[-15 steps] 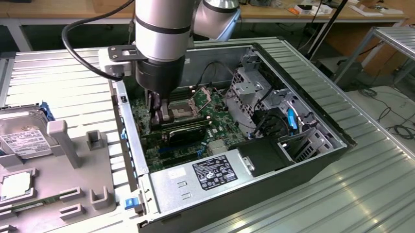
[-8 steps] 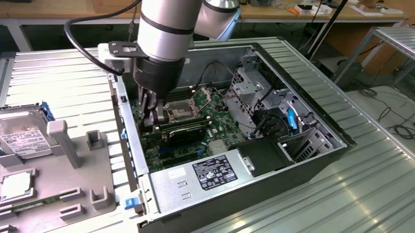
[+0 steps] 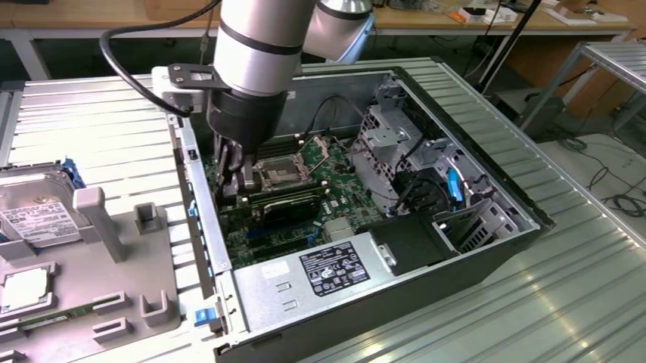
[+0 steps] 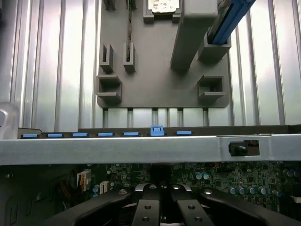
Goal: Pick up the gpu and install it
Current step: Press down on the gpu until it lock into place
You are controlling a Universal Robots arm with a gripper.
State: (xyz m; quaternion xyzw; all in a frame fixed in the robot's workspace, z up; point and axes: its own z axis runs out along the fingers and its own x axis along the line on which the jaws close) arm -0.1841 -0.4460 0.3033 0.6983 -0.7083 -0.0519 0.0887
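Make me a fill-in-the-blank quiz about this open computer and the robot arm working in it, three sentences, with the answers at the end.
1. The claw, down beside one end of the gpu, is ___.
2. The gpu sits inside the open computer ___.
3. The hard drive rests on the grey fixture at the exterior view's ___.

Missing words: shut; case; left.

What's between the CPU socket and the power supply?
Exterior view: the gpu, a dark card beside the CPU socket, then motherboard with blue slots up to the power supply.
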